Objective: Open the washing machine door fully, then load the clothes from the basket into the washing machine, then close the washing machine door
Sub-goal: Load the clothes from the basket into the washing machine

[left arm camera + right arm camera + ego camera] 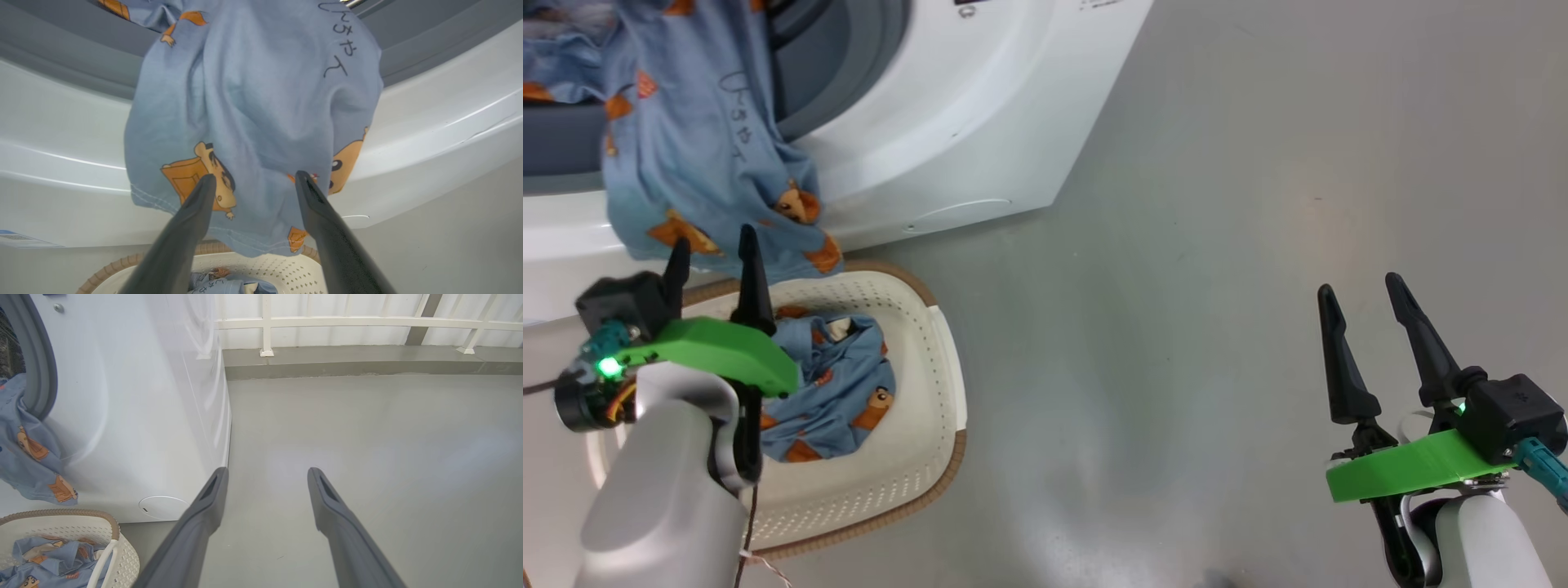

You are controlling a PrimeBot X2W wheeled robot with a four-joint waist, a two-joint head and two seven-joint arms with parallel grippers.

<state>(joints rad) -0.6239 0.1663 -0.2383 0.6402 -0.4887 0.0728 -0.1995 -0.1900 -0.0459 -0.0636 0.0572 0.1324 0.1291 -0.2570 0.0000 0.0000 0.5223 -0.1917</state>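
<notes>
A light blue garment point(698, 155) point(253, 122) point(28, 457) hangs out of the washing machine point(964, 106) point(143, 396) mouth, draped over the grey gasket point(849, 73) and down the white front. More of the clothes point(837, 388) point(45, 563) lie in the cream basket point(915, 441) point(118, 555) point(286, 271) on the floor below. My left gripper point(713, 249) point(253, 179) is open above the basket's back rim, its fingertips just in front of the hanging garment's lower hem, holding nothing. My right gripper point(1360, 286) point(267, 471) is open over bare floor, far to the right. The washing machine door is out of view.
Grey floor point(1258, 245) spreads to the right of the machine. A white railing point(347, 322) and a low kerb run along the far wall in the right wrist view. A round cover point(163, 506) sits low on the machine's front.
</notes>
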